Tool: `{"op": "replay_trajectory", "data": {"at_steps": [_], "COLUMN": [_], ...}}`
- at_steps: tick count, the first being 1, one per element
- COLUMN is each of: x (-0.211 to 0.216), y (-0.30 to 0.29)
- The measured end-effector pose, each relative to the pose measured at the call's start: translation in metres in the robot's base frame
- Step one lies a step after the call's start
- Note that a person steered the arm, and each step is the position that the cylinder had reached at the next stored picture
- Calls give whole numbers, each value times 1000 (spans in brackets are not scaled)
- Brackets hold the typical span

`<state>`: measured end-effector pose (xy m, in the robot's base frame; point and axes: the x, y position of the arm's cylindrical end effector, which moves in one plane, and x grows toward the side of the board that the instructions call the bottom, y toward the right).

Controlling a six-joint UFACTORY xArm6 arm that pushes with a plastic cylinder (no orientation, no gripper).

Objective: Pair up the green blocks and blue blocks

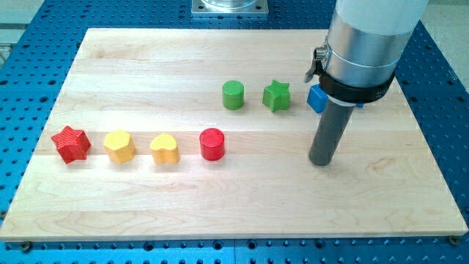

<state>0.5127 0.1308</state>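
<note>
green cylinder (233, 95), green star (276, 95) beside it, blue block (316, 98) partly hidden

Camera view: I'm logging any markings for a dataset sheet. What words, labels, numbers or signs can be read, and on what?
None: no readable text, number or sign shows on the wooden board, the coloured blocks, the arm's housing or the blue perforated table.

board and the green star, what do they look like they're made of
Board: likely wood, pale with lengthwise grain and plank seams, a smooth, faintly glossy finish. Green star block: probably plastic or painted material, judging by its uniform saturated colour with a matte look; which cannot be told.
</note>
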Motion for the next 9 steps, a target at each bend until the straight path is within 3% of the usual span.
{"op": "replay_trajectory", "data": {"at_steps": [2,4,5,6,7,8,9], "x": [-19,-90,-102,-103,-96,-123,-127], "y": [-10,-26,-27,-78,-30,-8,-41]}}
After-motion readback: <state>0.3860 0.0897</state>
